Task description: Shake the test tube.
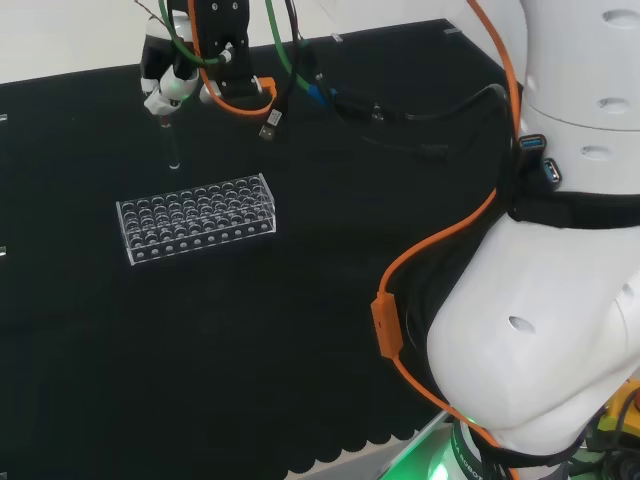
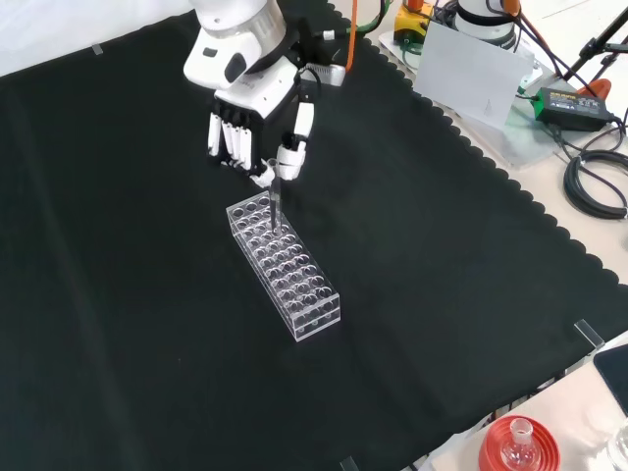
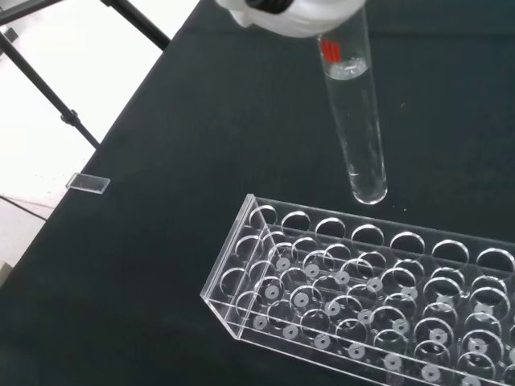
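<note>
Test tube held up over the rack, upper left of the head view.

The hand (image 1: 178,82) has its fingers and thumb pinched round the top of the clear test tube (image 1: 171,140), which hangs straight down below it, clear of the black cloth (image 1: 300,330). In the front view the tube's lower end sits above the far end of the clear plastic rack (image 2: 285,265), upper middle of the frame.

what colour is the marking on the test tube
Red, on the clear test tube just below the hand; the wrist view shows it best.
</note>
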